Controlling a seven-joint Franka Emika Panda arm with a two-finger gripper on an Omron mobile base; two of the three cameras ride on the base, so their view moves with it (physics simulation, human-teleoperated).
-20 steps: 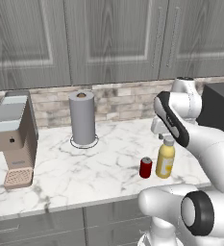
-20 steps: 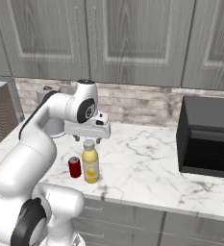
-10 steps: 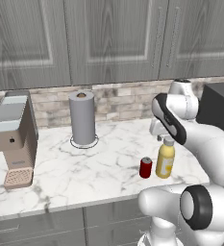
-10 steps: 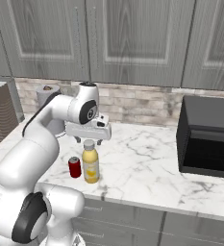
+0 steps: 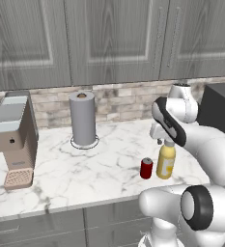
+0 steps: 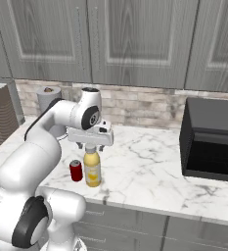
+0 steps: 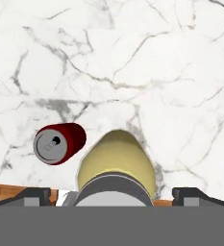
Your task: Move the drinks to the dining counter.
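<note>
Claw (image 7: 113,192): jaws apart, straddling the cap, nothing clamped.
Yellow bottle (image 6: 92,168): directly below claw, on tabletop (image 5: 61,169).
Red can (image 5: 146,168): beside bottle, untouched.
Progress: no drink moved yet; both remain.

The bottle (image 7: 116,163) is cut off at its cap by the hand view's lower edge. Its cap is in view below the hand in the left base view. The microwave (image 6: 211,139) is cut by the right edge. Label print is too small to read.
</note>
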